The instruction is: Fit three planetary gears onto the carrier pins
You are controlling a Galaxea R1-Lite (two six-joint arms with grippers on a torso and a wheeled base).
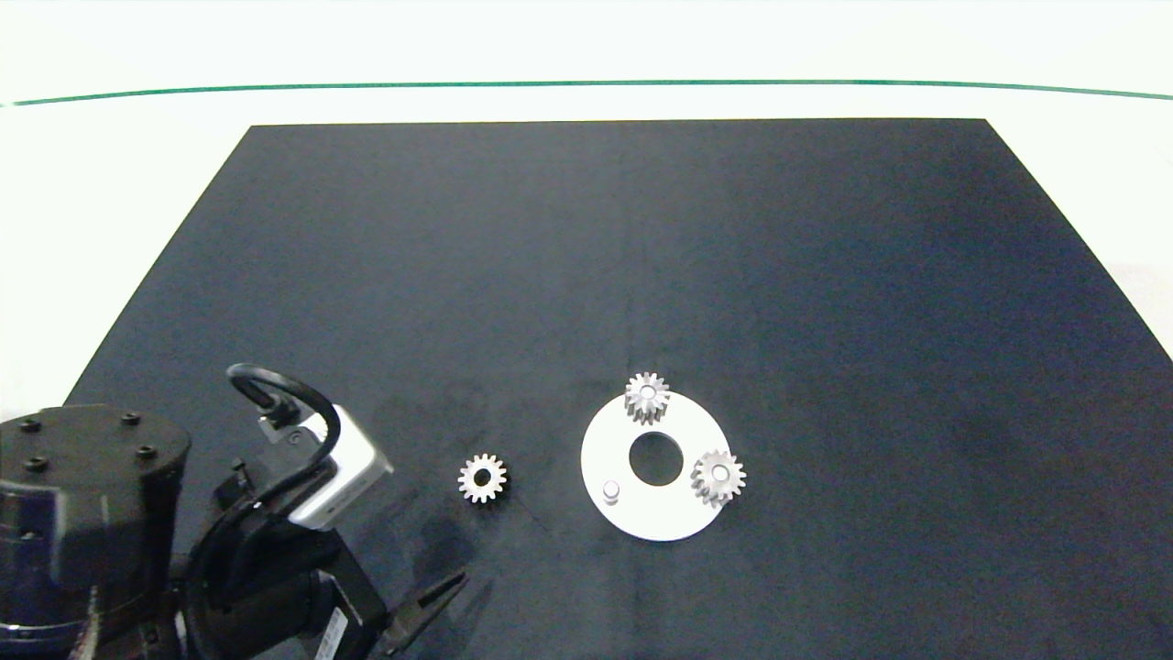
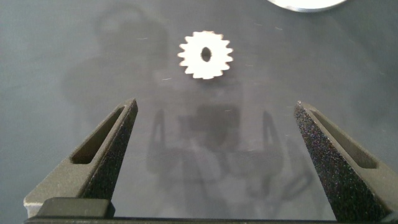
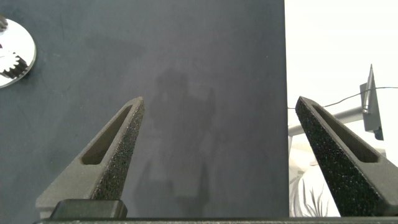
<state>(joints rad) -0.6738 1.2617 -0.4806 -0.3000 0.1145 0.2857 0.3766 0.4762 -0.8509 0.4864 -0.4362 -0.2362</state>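
Two gears (image 1: 647, 397) (image 1: 718, 477) are seated on pins of the disc (image 1: 607, 449); one pin (image 1: 611, 491) stands bare. The third gear (image 2: 206, 55) lies flat on the bench (image 1: 586, 275), just ahead of the left end effector (image 2: 214, 155) and between the lines of its fingers, not yet touched. That end effector is spread wide, low over the mat. The disc lies beyond the gear, its edge just visible in the left wrist view. The right end effector (image 3: 217, 155), also spread, is parked well away over bare mat.

Recommended: advance until the gear is centred between the pads, close across opposite teeth, lift level. Then align bore over the bare pin and lower straight; a tilt would likely jam it.
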